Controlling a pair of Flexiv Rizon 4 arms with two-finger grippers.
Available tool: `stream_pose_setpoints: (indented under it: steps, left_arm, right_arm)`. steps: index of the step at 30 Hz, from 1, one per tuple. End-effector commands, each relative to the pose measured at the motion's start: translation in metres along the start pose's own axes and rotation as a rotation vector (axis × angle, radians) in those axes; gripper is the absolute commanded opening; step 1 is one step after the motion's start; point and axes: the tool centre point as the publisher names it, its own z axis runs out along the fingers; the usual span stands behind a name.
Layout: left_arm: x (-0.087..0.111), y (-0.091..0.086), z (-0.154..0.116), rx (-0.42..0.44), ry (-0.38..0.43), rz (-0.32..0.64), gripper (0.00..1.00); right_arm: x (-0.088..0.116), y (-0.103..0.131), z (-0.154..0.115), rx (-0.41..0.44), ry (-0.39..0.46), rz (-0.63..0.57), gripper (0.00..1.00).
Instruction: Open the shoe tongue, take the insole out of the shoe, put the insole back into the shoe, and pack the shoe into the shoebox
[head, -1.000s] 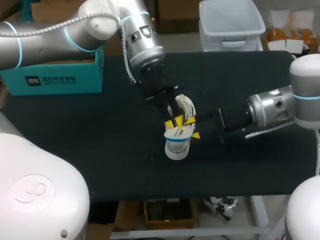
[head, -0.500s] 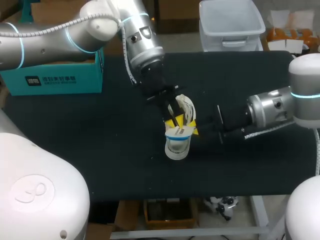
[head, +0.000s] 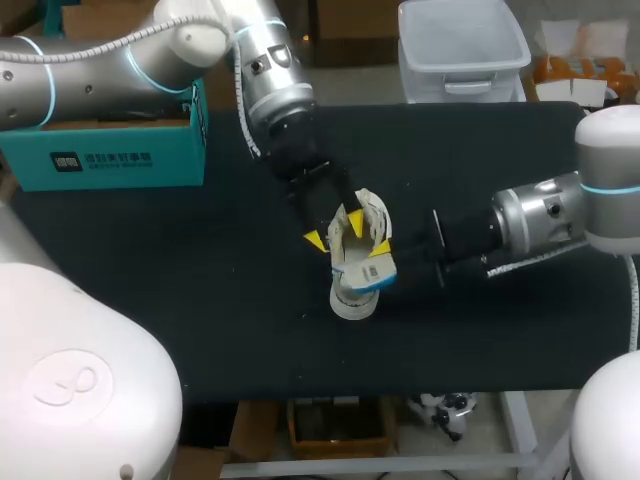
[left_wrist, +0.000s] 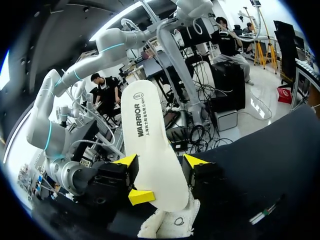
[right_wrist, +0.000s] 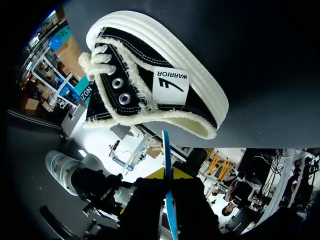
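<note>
Clamped on insole (left_wrist: 150, 150) with right end effector (head: 383, 268), at 3 o'clock of shoe (right_wrist: 150, 95); one insole end near the shoe opening. Shoe in middle of tabletop (head: 200, 290). Left end effector (head: 336, 229) at 11 o'clock of shoe, fingers apart, insole ahead between them. Teal box (head: 110, 150) at 10 o'clock, well apart.

Shoe (head: 352, 292), insole (head: 357, 268), left gripper (head: 335, 230) and right gripper (head: 385, 268) crowd the centre; shoebox (head: 100, 155) blocks upper left; table (head: 200, 330) lies open lower left.
</note>
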Motion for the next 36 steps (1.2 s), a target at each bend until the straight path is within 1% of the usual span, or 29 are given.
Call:
stream_pose_setpoints:
  steps: [1,4,10,16,19,26,36]
  left_arm:
    - [0.003,0.008,-0.018,-0.006,-0.013,-0.029,1.00]
    - [0.004,0.016,-0.031,-0.040,-0.021,-0.070,1.00]
    - [0.008,0.037,-0.062,-0.057,-0.050,-0.167,1.00]
    - [0.010,0.053,-0.077,-0.076,-0.039,-0.243,1.00]
    - [0.010,0.058,-0.082,-0.070,-0.029,-0.263,1.00]
    - [0.010,0.066,-0.089,-0.086,-0.018,-0.303,1.00]
    - [0.010,0.068,-0.092,-0.102,-0.026,-0.322,1.00]
  right_arm:
    - [-0.003,0.000,-0.001,0.005,0.004,-0.002,0.00]
    - [-0.006,-0.002,-0.001,0.011,-0.001,0.000,0.00]
    - [-0.012,-0.004,0.000,0.016,-0.008,-0.004,0.00]
    - [-0.018,-0.004,-0.003,0.012,-0.006,0.001,0.00]
    - [-0.019,-0.004,-0.004,0.011,-0.004,-0.001,0.00]
    - [-0.021,-0.006,-0.007,0.006,-0.001,-0.002,0.00]
    - [-0.023,-0.004,-0.010,0.012,0.001,0.005,0.00]
